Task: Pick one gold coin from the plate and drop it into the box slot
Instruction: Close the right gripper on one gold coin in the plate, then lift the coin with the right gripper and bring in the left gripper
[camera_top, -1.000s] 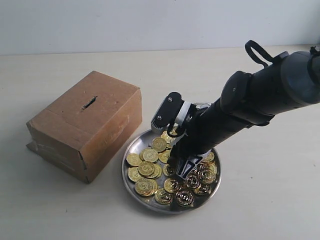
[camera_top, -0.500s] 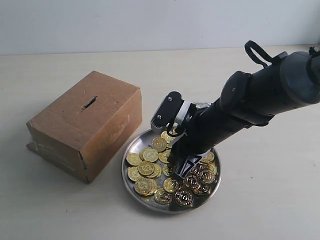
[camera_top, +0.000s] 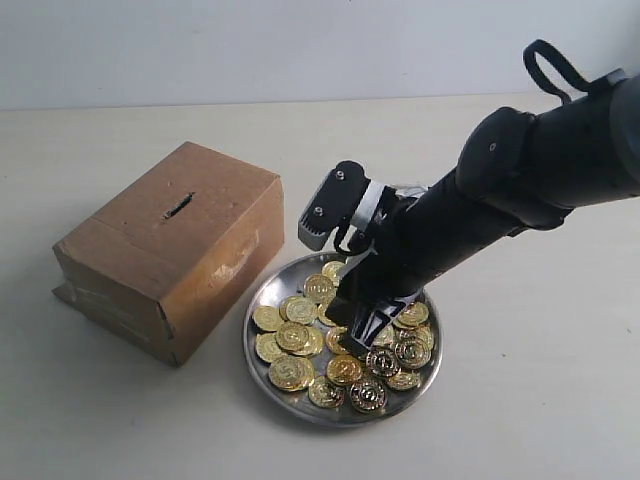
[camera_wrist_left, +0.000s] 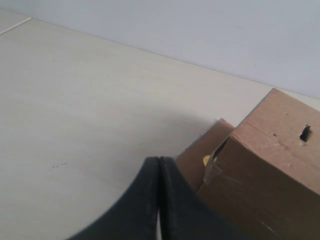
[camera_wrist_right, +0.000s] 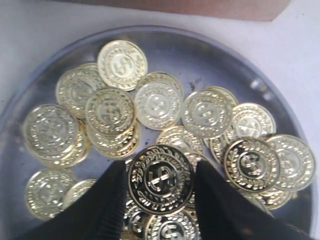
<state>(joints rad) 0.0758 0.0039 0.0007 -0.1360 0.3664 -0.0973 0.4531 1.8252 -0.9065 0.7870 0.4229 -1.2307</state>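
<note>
Right hand over plate, coin between fingers

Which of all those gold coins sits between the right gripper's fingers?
The shadowed coin, face-on between the right gripper's two black fingers; the other coins lie loose in the plate.

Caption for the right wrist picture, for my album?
Black jaws pinch one embossed gold coin over a round shiny silver metal plate of loose coins.
</note>
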